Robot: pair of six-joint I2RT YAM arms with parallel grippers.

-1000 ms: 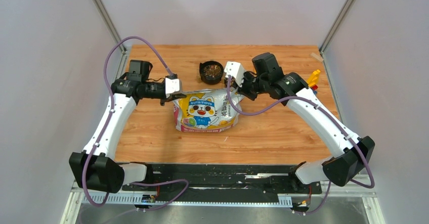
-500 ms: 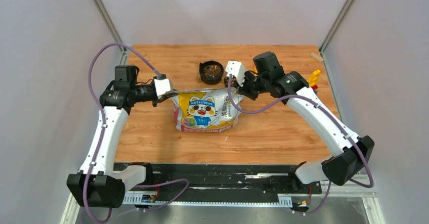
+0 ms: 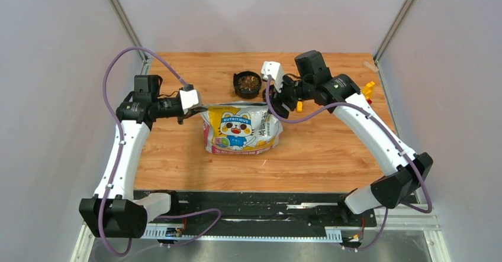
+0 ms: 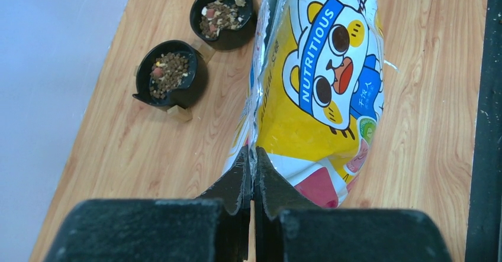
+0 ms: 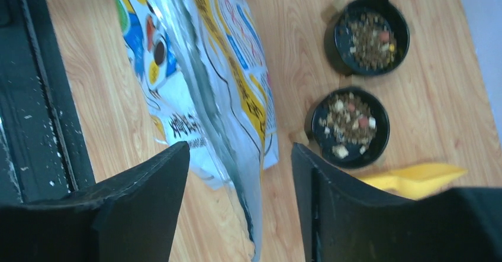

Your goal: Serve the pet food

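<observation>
The pet food is brown kibble lying in two black bowls [image 4: 170, 73] [image 4: 224, 12], also seen in the right wrist view [image 5: 370, 31] [image 5: 349, 126]. From above only one bowl [image 3: 247, 83] shows. The cartoon-printed bag [image 3: 241, 129] stands on the wooden table. My left gripper [image 4: 253, 158] is shut on the bag's [image 4: 319, 84] left edge seam. My right gripper [image 5: 239, 149] stands open with the bag's [image 5: 225, 55] other edge loose between its fingers. In the top view it [image 3: 273, 99] hovers over the bag's right top corner.
A yellow scoop [image 5: 414, 176] lies beside the nearer bowl. A yellow toy-like item [image 3: 367, 89] sits at the table's right edge. A black rail [image 3: 260, 203] runs along the near edge. Grey walls close in on both sides.
My right gripper has opened and let go of the bag's right corner, rising a little. My left gripper drew slightly left, then closed on the bag's left edge.
</observation>
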